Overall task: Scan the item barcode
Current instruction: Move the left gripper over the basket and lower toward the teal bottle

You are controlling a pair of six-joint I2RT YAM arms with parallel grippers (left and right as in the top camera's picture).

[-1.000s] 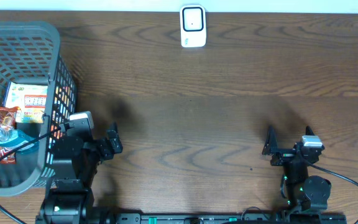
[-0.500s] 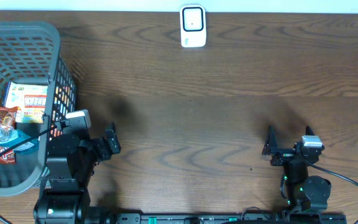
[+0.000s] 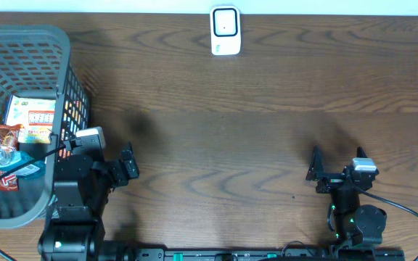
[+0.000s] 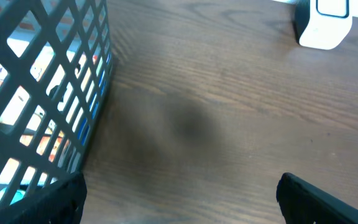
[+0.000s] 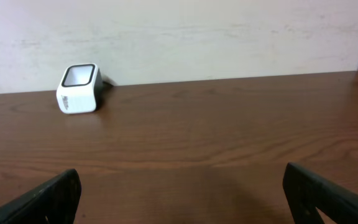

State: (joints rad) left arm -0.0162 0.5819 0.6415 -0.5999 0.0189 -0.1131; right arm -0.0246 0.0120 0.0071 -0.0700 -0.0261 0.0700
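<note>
Since the left pincer (image 3: 128,165) hangs high over the brown wood-grain counter (image 3: 267,130) with its two black fingers (image 4: 328,202) spread wide and nothing between them, the coming move turns on what lies just to its own left: the dark grey plastic lattice basket (image 3: 62,51), whose near wall stands right beside the arm. Past that wall lie the goods to be scanned: a white and green printed carton (image 3: 32,116) lying flat towards the far side, a red-brown snack packet (image 3: 9,135) touching the carton, and a blue wrapped packet (image 3: 17,170) nearer the robot. Which way the carton's long axis runs I cannot tell through the mesh. The wall bars any sideways reach, so I judge that the pincer must rise over the rim and come down from above. The right pincer (image 3: 316,172), equally wide and empty, sits well apart on the other side, so the left arm is plainly the nearer. The white box-shaped barcode scanner (image 3: 225,30) stands at the counter's far edge, about midway between the arms, with open wood all the way to it
</note>
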